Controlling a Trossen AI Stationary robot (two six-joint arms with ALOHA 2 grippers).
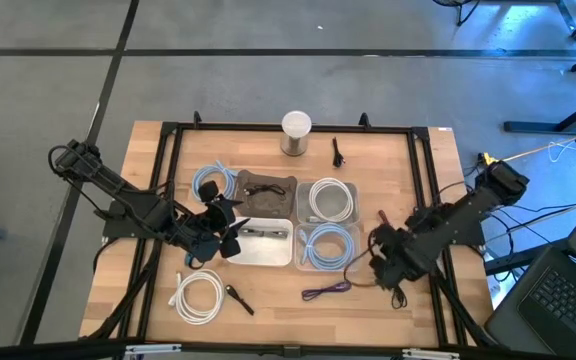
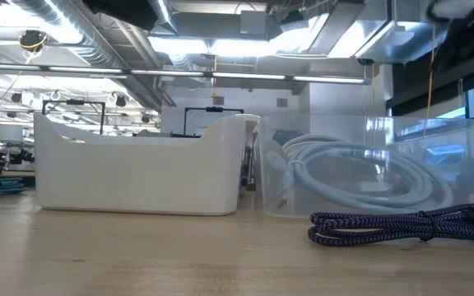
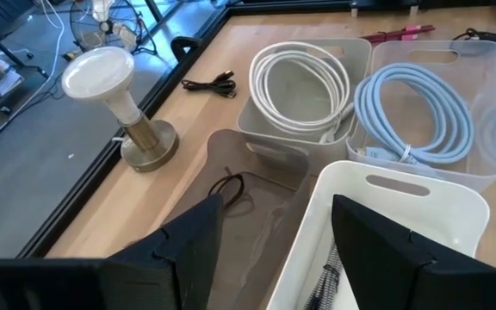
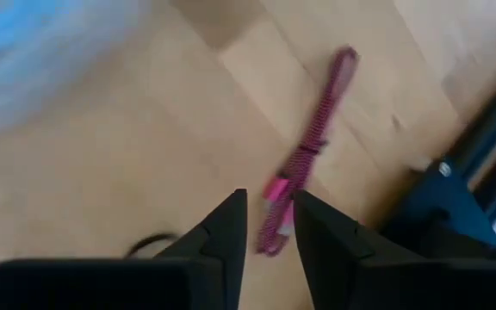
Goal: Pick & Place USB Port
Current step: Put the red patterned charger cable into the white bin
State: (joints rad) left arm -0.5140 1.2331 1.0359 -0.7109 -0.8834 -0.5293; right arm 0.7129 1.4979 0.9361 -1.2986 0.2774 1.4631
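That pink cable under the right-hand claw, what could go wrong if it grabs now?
The right gripper hovers open over one end of the pink braided cable. The gap between its fingers looks narrow, so it might clip the cable or miss it. Gripped by one end, the cable's loose length could drag and perhaps snag the clear bin nearby.

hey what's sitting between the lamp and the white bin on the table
The brown bin, holding a thin black cable. The high view shows it in line between the lamp and the white bin; the left wrist view shows it too.
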